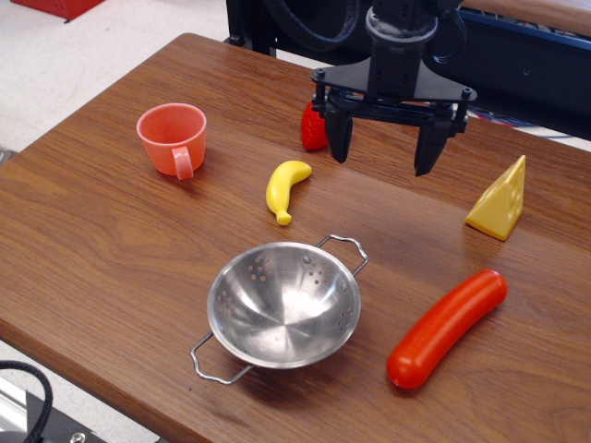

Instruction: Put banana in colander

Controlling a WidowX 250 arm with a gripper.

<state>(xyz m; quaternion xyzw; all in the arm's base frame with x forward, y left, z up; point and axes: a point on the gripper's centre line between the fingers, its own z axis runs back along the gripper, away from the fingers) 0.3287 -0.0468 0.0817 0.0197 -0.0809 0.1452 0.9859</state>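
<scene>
The banana [285, 188] is a small curved yellow toy lying on the wooden table, left of centre. The colander [283, 305] is a round shiny steel bowl with hole clusters and two wire handles, standing empty in front of the banana. My gripper [383, 148] hangs open and empty above the table, to the right of and behind the banana, with its two black fingers spread wide apart.
An orange-pink cup [173, 137] stands at the left. A red strawberry-like toy [313, 127] sits just behind the left finger. A yellow cheese wedge [500, 201] is at the right and a long red sausage [447, 327] at the front right. The table edge [92, 355] runs along the front left.
</scene>
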